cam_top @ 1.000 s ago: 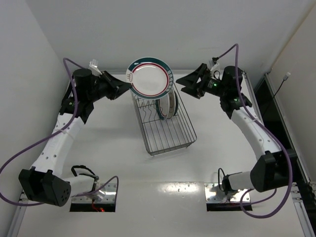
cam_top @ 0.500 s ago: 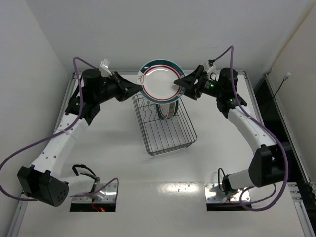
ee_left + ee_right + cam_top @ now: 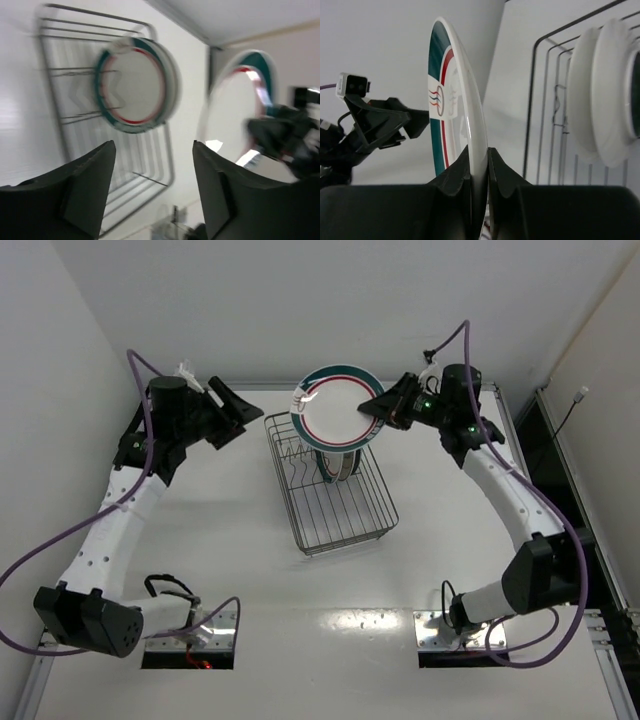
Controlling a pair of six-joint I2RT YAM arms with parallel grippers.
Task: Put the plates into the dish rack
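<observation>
Left wrist view: motion blur is smearing the dish rack, racked plates and held plate. Right wrist view: right gripper is covering the held plate's lower rim. Overhead: held plate is overlapping the racked plates, so their count cannot be told.

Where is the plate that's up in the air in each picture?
Top external: the round white plate with a teal-and-red rim hangs above the far end of the grey wire dish rack, held by the right gripper.
Left wrist: blurred, at the right.
Right wrist: edge-on in the middle, pinched between that camera's own fingers.
Shared landmark: the rack with its standing plates shows in all three.
</observation>
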